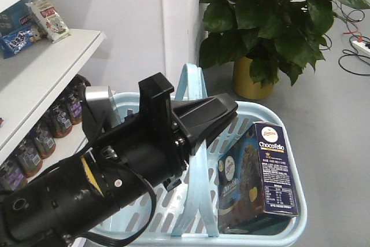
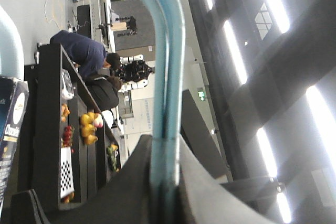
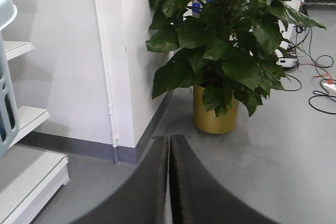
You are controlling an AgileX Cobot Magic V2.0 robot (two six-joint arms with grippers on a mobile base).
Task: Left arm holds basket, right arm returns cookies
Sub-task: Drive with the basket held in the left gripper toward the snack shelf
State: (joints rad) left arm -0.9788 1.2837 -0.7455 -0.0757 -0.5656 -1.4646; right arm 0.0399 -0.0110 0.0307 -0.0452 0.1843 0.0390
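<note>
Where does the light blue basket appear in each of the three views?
Front view: the basket fills the lower centre.
Left wrist view: its handle, running down the centre into the left gripper, and part of its rim at the left edge.
Right wrist view: a sliver of the basket at the left edge.
Shared landmark: the potted plant, in the front and right wrist views only.

left arm (image 1: 115, 172) over basket (image 1: 173, 237), cookies (image 1: 272, 172) side unobstructed

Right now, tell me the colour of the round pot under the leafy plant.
Mustard yellow; the round plant pot shows best in the right wrist view.
</note>
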